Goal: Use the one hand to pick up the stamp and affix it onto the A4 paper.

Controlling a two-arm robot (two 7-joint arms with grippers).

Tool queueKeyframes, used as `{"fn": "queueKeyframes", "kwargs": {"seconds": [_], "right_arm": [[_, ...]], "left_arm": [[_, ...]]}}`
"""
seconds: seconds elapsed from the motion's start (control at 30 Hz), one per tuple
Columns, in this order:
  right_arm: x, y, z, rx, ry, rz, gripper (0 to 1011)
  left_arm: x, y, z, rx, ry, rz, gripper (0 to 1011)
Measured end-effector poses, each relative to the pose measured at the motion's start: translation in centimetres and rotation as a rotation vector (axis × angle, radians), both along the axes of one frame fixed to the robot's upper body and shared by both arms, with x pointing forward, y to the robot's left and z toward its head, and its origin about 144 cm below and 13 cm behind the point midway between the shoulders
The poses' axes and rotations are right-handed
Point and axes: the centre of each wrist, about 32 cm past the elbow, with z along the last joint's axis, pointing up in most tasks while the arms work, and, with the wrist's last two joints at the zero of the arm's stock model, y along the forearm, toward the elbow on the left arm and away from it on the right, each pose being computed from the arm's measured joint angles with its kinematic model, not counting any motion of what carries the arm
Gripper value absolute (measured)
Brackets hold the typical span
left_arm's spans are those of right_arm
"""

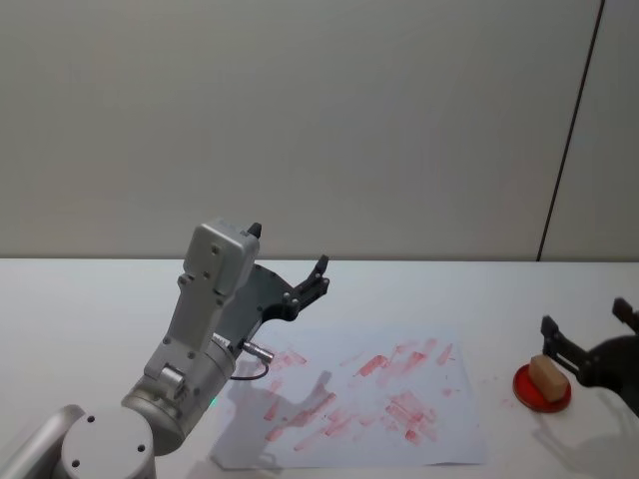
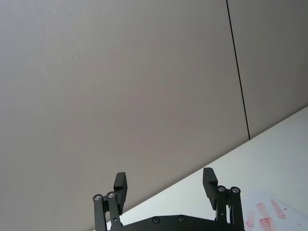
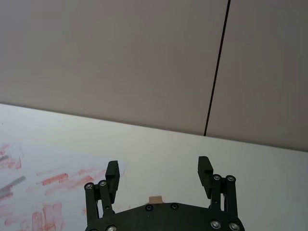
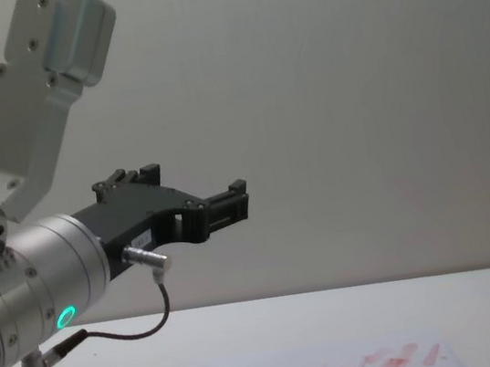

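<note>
The stamp (image 1: 546, 374) is a small wood block. It sits on the round red ink pad (image 1: 529, 395) at the lower right of the head view, most likely so its bottom can soak up ink. The right hand (image 1: 585, 319) is just beside it, at the right edge of that picture. Its two fingers are spread wide apart with nothing in them, and I think that is so the block can fit in between. In the right wrist view a tiny tan bit of the stamp peeks up between the fingers, close to the palm. So the hand seems lined up with the block but has not grabbed it yet. The paper (image 1: 444, 439) lies flat on the white counter (image 1: 100, 299) in the lower middle, near the pad, with red smears all over it. The left hand (image 1: 290, 254) is up in the air left of the middle, fingers apart and empty too, likely just waiting out of the way.
</note>
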Motion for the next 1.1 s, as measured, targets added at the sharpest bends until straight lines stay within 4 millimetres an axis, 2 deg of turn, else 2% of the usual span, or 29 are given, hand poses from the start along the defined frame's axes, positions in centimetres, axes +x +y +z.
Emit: {"fn": "queueKeyframes", "kwargs": {"seconds": [0.47, 1.1], "right_arm": [[-0.4, -0.1, -0.5, -0.060, 0.130, -0.005, 1001], [2.0, 0.0, -1.6, -0.186, 0.246, -0.012, 1001]], "left_arm": [[0.0, 0.0, 0.0, 0.000, 0.000, 0.000, 1002], [0.0, 0.0, 0.0, 0.000, 0.000, 0.000, 1003]]}}
